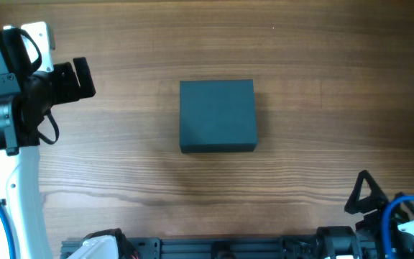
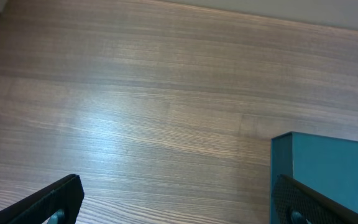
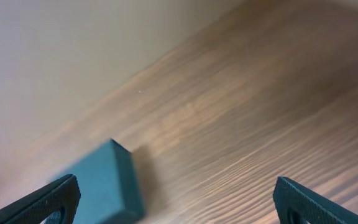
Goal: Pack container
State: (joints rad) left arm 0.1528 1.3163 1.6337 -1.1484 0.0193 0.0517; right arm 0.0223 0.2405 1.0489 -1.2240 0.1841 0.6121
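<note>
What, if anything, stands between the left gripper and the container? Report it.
Nothing visible does. Only bare table lies between the left gripper, jaws open, and the closed container at the centre.

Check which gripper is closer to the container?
Left, slightly. The left gripper sits off the far-left side of the container; the right gripper sits off its near-right corner, farther away.

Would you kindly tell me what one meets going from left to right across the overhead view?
left gripper → container → right gripper
</note>
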